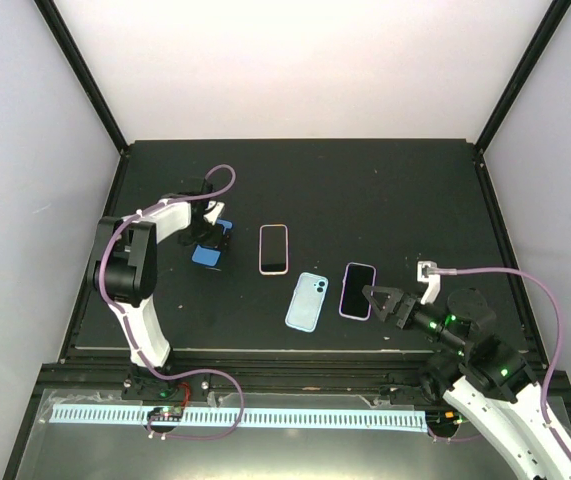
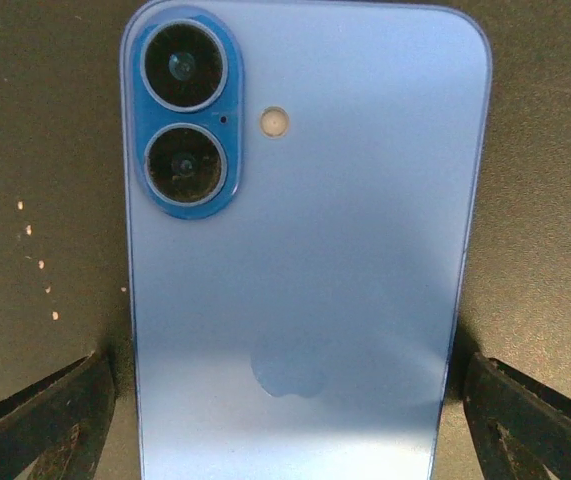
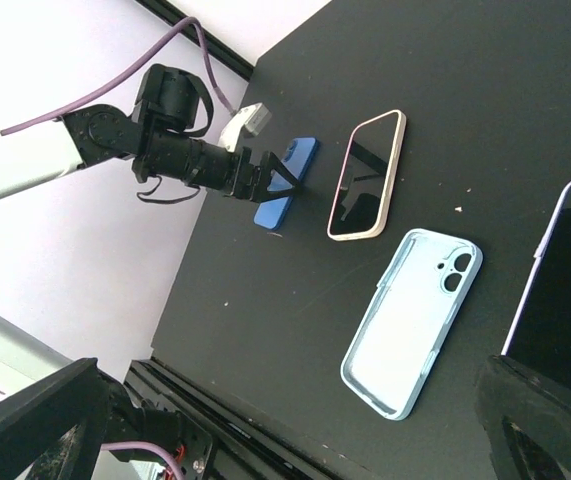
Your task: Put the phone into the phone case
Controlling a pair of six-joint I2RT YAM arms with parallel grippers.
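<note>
A blue phone (image 1: 208,252) lies back-up at the table's left. In the left wrist view it (image 2: 305,250) fills the frame, with its two camera lenses at the top. My left gripper (image 1: 211,236) is open and straddles the phone's middle, one finger close beside each long edge. An empty light-blue phone case (image 1: 307,301) lies inside-up near the middle and also shows in the right wrist view (image 3: 413,320). My right gripper (image 1: 381,300) is open and empty, low over the table just right of the purple-framed phone.
A pink-framed phone (image 1: 274,248) lies screen-up between the blue phone and the case. A purple-framed phone (image 1: 358,290) lies screen-up beside the right gripper's fingertips. Black frame posts and white walls border the dark table.
</note>
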